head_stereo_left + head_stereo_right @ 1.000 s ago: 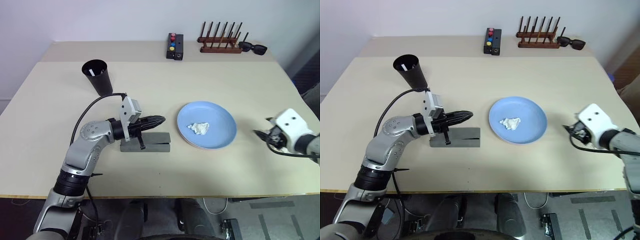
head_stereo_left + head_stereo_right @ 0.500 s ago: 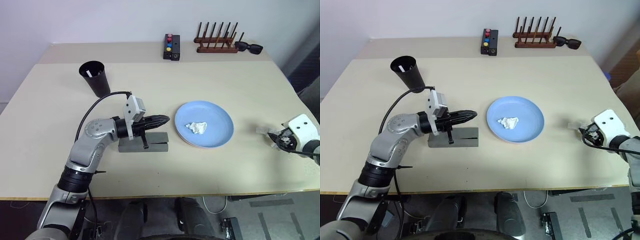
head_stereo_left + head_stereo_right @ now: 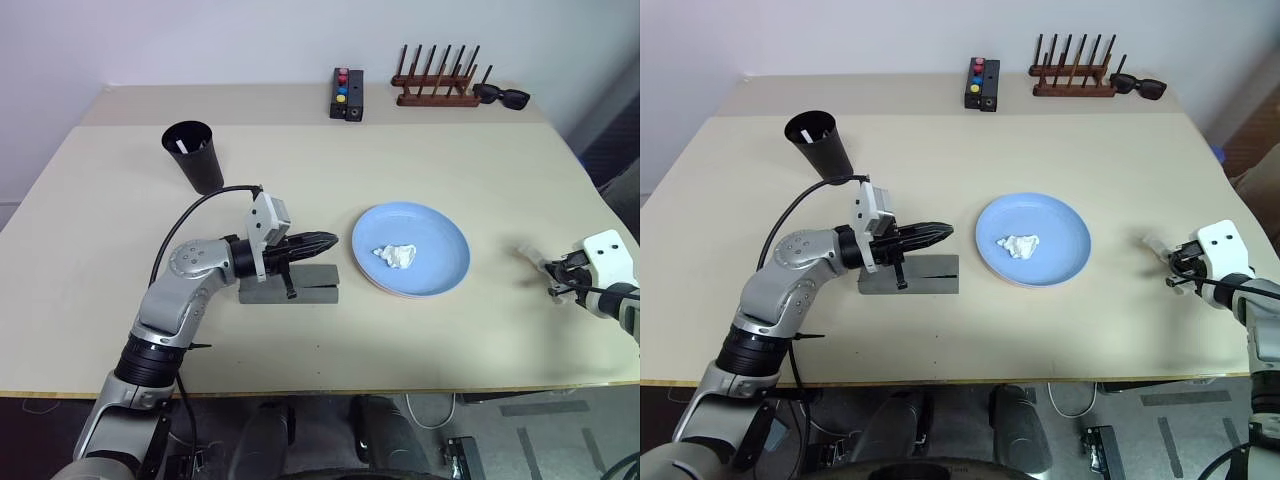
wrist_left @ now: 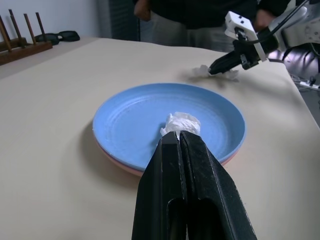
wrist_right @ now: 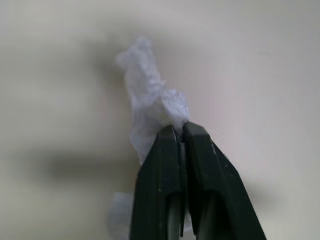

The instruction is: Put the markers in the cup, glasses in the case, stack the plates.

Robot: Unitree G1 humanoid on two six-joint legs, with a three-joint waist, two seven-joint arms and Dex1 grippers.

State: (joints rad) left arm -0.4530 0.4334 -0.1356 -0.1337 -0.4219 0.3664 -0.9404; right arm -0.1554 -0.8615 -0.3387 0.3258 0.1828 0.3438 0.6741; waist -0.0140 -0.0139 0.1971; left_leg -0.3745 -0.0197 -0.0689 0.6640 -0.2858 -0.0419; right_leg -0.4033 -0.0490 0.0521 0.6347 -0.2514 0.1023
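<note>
The light blue plate [image 3: 440, 262] lies stacked on the pink plate [image 4: 125, 167], with a crumpled white tissue [image 3: 397, 256] on top. Beside the plates lies the grey case [image 3: 312, 286], closed. My left gripper [image 3: 325, 241] hovers just above it, shut and empty, pointing at the plates. The black cup [image 3: 195, 160] stands upright at the far left, and a white sliver shows inside its mouth. The glasses lie at the back right of the table. Near the table's right edge my right gripper [image 5: 181, 131] is shut on a second crumpled tissue [image 5: 150, 95] lying on the table.
At the table's back stand a wooden peg rack [image 3: 437, 90], black sunglasses [image 3: 503, 95] and a black box with coloured buttons [image 3: 348, 92]. A person [image 4: 200, 15] stands beyond the table's right side. The right edge is close to my right gripper.
My right gripper sank to the table near the right edge and closed its fingers on the tissue there. The left arm stayed still. The camera shifted slightly.
</note>
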